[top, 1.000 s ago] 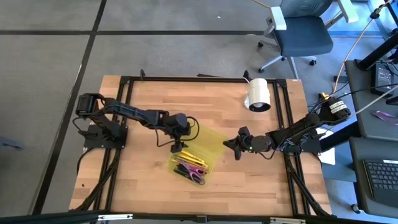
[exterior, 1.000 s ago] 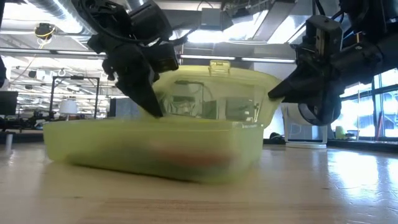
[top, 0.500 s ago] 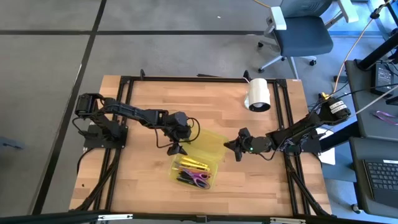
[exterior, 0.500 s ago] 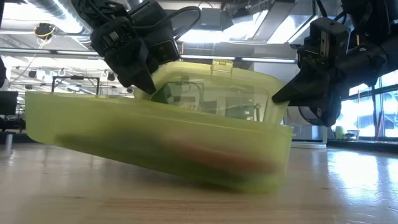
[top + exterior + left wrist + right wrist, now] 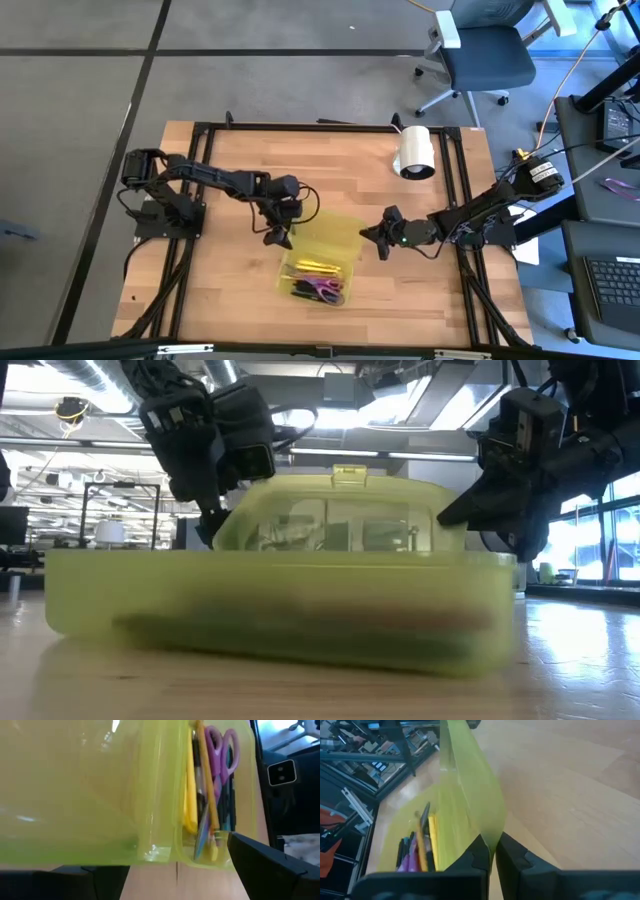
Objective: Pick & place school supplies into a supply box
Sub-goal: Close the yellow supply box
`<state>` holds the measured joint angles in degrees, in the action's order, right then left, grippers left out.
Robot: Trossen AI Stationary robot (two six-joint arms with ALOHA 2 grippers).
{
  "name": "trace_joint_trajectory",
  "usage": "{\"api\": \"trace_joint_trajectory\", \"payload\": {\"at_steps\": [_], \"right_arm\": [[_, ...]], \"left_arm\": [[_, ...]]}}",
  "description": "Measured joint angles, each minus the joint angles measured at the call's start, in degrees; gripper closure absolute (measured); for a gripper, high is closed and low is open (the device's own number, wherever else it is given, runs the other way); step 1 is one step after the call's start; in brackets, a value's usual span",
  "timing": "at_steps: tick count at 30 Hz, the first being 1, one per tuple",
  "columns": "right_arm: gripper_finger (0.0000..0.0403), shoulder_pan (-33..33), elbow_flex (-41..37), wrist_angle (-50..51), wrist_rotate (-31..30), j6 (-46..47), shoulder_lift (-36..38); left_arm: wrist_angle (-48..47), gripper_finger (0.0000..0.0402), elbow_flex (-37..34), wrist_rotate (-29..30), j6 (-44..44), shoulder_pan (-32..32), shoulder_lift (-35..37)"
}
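The supply box [image 5: 318, 262], a translucent yellow-green case, lies open at mid-table. Its tray half rests flat on the wood, and its lid [image 5: 340, 520] stands raised behind it. Inside the tray lie the school supplies [image 5: 207, 805]: yellow, orange and dark pens, and purple-handled scissors [image 5: 220, 750]. My right gripper [image 5: 492, 847] is shut on the lid's right end. My left gripper [image 5: 278, 238] stands open at the box's left end, one finger on either side of that end [image 5: 165, 852]. My left gripper stands astride the box's left end; I cannot tell whether a finger touches it. My right gripper pinches the lid's thin wall at its right end [image 5: 487, 832] between its two fingers. It comes from the table's right, slanting slightly down. The lid stands raised while the tray lies on the table.
A white cylindrical lamp stands near the table's far right corner. Black frame rails [image 5: 205, 180] run along the table's edges. Bare wood lies near and left of the box. An office chair [image 5: 480, 50] stands beyond the far edge.
My left gripper has rolled its wrist at the box's left end. Half a second ago the tray was tipped, with its left end off the table. It now lies flat again, swung a little toward the table's near right.
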<state>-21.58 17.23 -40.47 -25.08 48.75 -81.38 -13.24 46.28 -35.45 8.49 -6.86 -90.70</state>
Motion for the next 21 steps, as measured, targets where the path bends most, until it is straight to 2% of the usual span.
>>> {"api": "trace_joint_trajectory", "payload": {"at_steps": [8,16,21], "right_arm": [[0.0381,0.0,0.0,0.0,0.6,-0.2,0.0],[0.0381,0.0,0.0,0.1,1.0,-1.1,0.0],[0.0382,0.0,0.1,-0.7,1.2,-1.7,0.1]], "left_arm": [[-0.3,0.0089,0.0,-4.6,1.6,-1.2,0.0],[-0.4,0.0089,0.0,-13.7,3.4,-1.9,0.4],[-1.9,0.0089,0.0,-13.9,3.8,-3.0,2.7]]}}
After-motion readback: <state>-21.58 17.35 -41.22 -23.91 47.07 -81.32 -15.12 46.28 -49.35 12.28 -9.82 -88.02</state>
